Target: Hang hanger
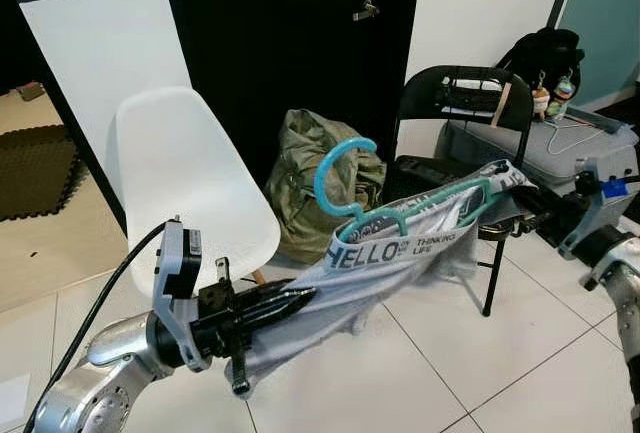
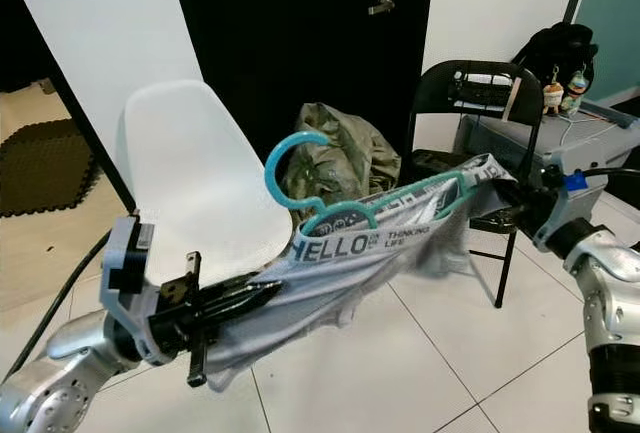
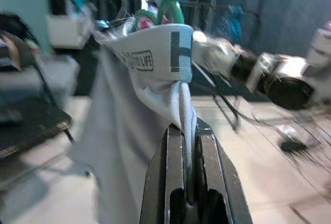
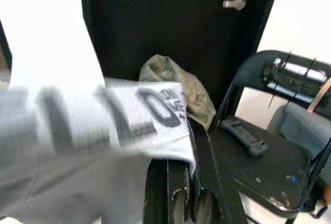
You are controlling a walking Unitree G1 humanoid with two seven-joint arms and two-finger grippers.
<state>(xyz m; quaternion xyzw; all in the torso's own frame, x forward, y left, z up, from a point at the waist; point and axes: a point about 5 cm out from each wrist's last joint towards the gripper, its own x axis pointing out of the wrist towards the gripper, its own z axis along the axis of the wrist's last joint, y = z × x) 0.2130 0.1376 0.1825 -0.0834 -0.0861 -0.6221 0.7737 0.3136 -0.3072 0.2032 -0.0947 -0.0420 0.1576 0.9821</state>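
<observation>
A teal plastic hanger (image 1: 352, 185) sits inside the neck of a grey T-shirt (image 1: 390, 253) printed HELLO, its hook pointing up. The shirt is stretched in the air between my two arms. My left gripper (image 1: 300, 299) at the lower left is shut on one end of the shirt; in the left wrist view the cloth (image 3: 181, 105) is pinched between its fingers (image 3: 168, 182). My right gripper (image 1: 520, 198) at the right is shut on the other end, the shirt (image 4: 134, 120) bunched over its fingers (image 4: 207, 182).
A white shell chair (image 1: 190, 183) stands behind my left arm. A black folding chair (image 1: 460, 123) stands behind the shirt at the right, with an olive bag (image 1: 315, 173) on the floor between them. Grey case (image 1: 580, 148) and backpack (image 1: 545, 53) far right. White tiled floor (image 1: 470, 353).
</observation>
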